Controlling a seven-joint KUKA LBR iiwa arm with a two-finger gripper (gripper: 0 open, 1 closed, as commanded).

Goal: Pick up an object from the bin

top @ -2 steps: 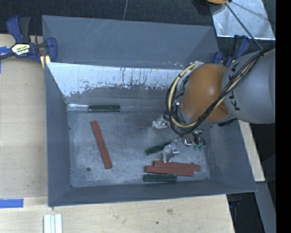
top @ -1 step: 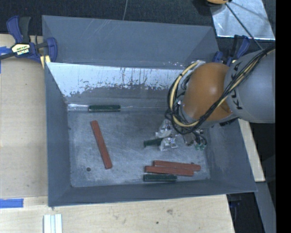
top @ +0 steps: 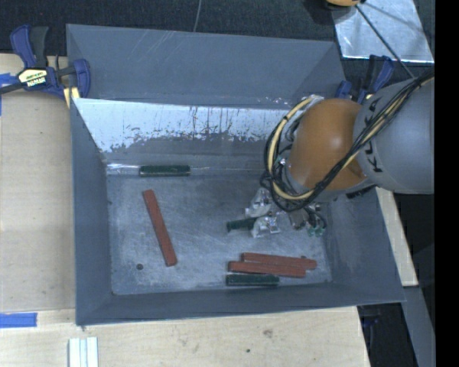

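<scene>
so the gripper (top: 264, 219) is down low, right of centre in the bin (top: 92, 228), at the end of a short dark green stick (top: 239, 224), probably touching it, can't tell if it's clamped or loose. brown sticks (top: 274, 264) just below

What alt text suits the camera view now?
The gripper sits right of centre in the grey bin, at one end of a dark green stick. Two brown sticks lie just below it in view; a lone brown stick lies left.
</scene>
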